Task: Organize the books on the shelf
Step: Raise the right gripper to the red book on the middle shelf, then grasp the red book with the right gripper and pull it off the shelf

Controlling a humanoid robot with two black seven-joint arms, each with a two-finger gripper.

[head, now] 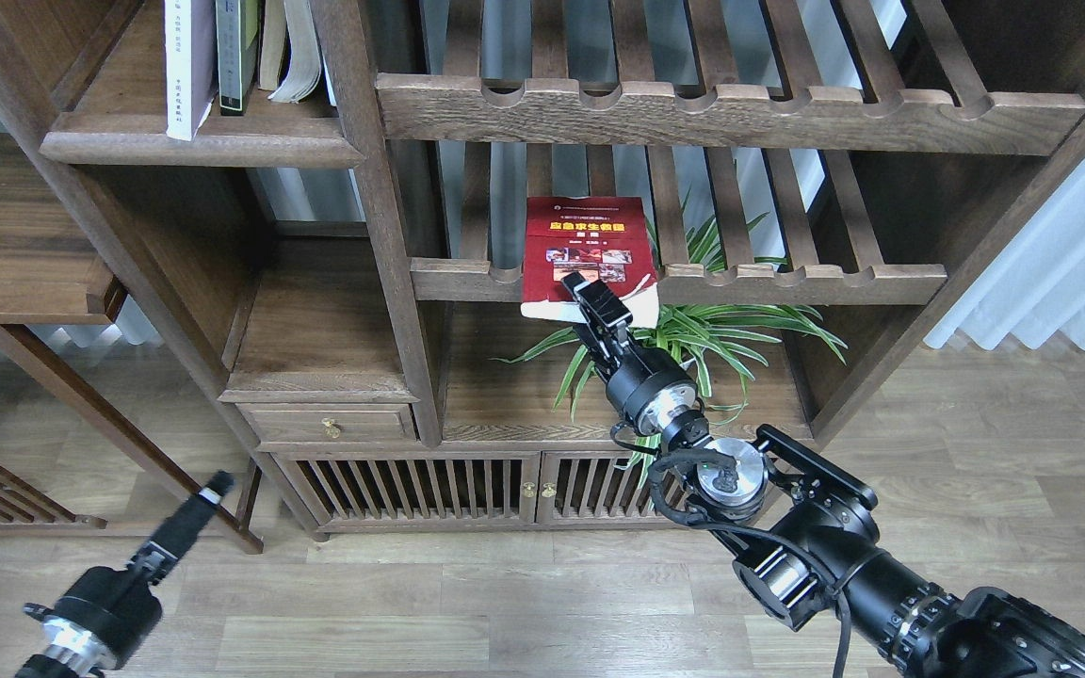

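Observation:
The red book (586, 247) with small photos lies cover-up on the middle slatted rack, its near edge overhanging the rail. My right gripper (591, 299) reaches up from the lower right and is shut on that near edge. The shelf (199, 148), a solid dark board with a rounded lip, is at the upper left. On it stand the pale lavender-white book (188, 66) and the black-grey book with the yellow-green panel (238, 56). My left gripper (211, 492) hangs low at the left, far from the books, seen edge-on so its fingers cannot be told apart.
A cream-paged book with splayed pages (294, 52) leans beside the two shelved books. A thick upright post (373, 188) separates the shelf from the slatted racks (721, 108). A green spider plant (707, 330) sits under the red book, behind my right wrist. Below is a drawer (331, 424).

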